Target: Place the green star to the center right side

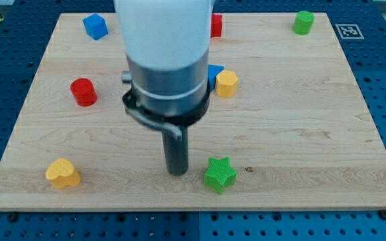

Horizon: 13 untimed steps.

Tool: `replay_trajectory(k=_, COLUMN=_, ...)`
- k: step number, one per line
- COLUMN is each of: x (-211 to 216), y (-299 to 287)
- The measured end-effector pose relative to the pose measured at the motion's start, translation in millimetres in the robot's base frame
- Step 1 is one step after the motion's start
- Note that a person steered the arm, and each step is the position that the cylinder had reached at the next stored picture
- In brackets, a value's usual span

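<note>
The green star (219, 175) lies on the wooden board (300, 114) near the view's bottom, slightly right of the middle. My tip (177, 171) rests on the board just to the star's left, a small gap apart from it. The arm's white and grey body rises above the tip and hides part of the board's upper middle.
A yellow heart (62, 173) lies at bottom left. A red cylinder (83, 92) is at left, a blue cube (94, 26) at top left. A red block (216, 25), a blue block (214, 72) and a yellow hexagon (226, 84) sit near the arm. A green cylinder (303, 22) is at top right.
</note>
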<state>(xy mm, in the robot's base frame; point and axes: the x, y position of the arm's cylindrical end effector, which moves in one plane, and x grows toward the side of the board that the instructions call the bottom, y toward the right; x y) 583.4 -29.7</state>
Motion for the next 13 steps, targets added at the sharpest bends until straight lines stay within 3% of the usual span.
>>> replay_trajectory(k=2, x=33, y=61)
replay_trajectory(k=4, x=-1, y=105)
replay_trajectory(k=7, x=9, y=8)
replay_trajectory(k=10, x=-6, y=18)
replay_trajectory(k=11, x=-6, y=47)
replay_trajectory(k=13, x=-36, y=66)
